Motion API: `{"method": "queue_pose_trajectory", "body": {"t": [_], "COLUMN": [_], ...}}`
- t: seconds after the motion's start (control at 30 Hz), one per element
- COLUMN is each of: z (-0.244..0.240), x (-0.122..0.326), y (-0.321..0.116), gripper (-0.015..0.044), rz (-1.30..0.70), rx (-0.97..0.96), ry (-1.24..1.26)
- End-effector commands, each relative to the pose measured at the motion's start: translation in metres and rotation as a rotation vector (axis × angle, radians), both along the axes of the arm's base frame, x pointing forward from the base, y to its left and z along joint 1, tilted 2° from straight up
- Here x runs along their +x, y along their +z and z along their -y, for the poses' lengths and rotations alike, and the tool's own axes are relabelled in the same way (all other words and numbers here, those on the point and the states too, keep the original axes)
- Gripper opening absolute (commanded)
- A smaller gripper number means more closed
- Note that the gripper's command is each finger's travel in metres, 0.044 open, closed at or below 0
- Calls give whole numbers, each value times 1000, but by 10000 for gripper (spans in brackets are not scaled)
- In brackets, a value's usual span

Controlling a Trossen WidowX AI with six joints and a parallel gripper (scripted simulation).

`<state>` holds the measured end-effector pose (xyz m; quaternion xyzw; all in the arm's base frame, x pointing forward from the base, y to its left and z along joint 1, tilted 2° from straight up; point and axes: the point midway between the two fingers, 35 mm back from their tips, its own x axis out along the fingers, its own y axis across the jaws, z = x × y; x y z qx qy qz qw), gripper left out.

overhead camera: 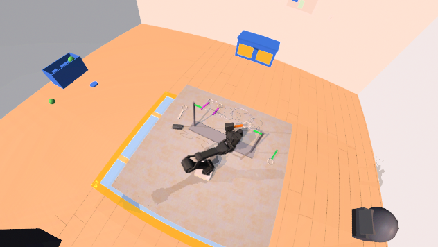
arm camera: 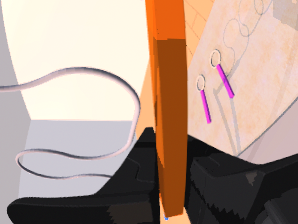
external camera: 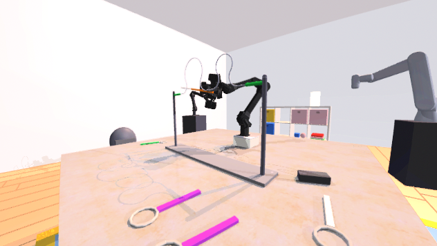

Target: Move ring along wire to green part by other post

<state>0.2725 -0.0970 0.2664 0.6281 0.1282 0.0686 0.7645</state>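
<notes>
My gripper is shut on the orange handle. The handle lies nearly level, pointing at the far post. Its pale ring shows almost edge-on in the exterior view, at the wire's rise near the far green part; whether the wire runs through it is too small to tell. The ring is outside the wrist view. The grey wire loops left of the handle there. The other green part is at the near post.
The wire's two tall loops stand close to the gripper in the exterior view. The grey base plate lies below. Loose magenta-handled rings, a white-handled one, a green-handled one and a black block lie on the table.
</notes>
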Motion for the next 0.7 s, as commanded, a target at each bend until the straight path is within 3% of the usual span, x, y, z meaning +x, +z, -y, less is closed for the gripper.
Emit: {"method": "queue_pose_trajectory", "body": {"t": [0.0,0.67], "z": [-2,-2], "x": [-1,-1], "y": [13,59], "gripper": [-150,-150], "rz": [17,76], "rx": [53,338], "ry": [10,10]}}
